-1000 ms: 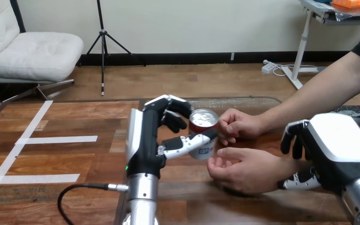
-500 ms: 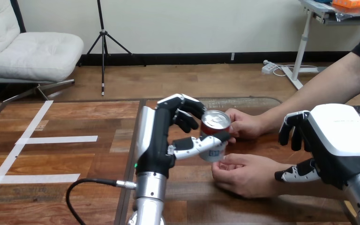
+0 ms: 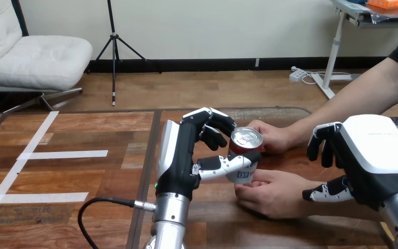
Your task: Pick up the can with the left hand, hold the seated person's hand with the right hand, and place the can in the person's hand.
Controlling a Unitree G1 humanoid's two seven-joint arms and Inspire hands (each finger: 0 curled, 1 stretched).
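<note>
One of two machine hands holds one small red aluminium drink can with a silver pull-tab lid [image 3: 246, 139]. The left hand [image 3: 179, 158] is clasped on the can, thumb across its near side and fingers curled round its far side. It holds the can upright and apparently lifted off the brown wooden bench [image 3: 83, 171].

Just below the can sits the person's near hand [image 3: 274, 194], its thumb and fingertips at the can's base; touching or barely apart, I cannot tell. The person's far hand [image 3: 272, 137] lies just right of the can's rim, against its far side. Well to the right of the can, the right hand [image 3: 378, 150] hangs over the wrist of the person's near hand. Whether it grips that wrist I cannot tell.

The can should be light if empty and modestly heavy if full. Its thin wall would dent under a hard squeeze, and its smooth skin is likely slippery. The mid-body clasp suits it, and leaving the base free lets the person's near hand take the weight before the left hand lets go.
</note>
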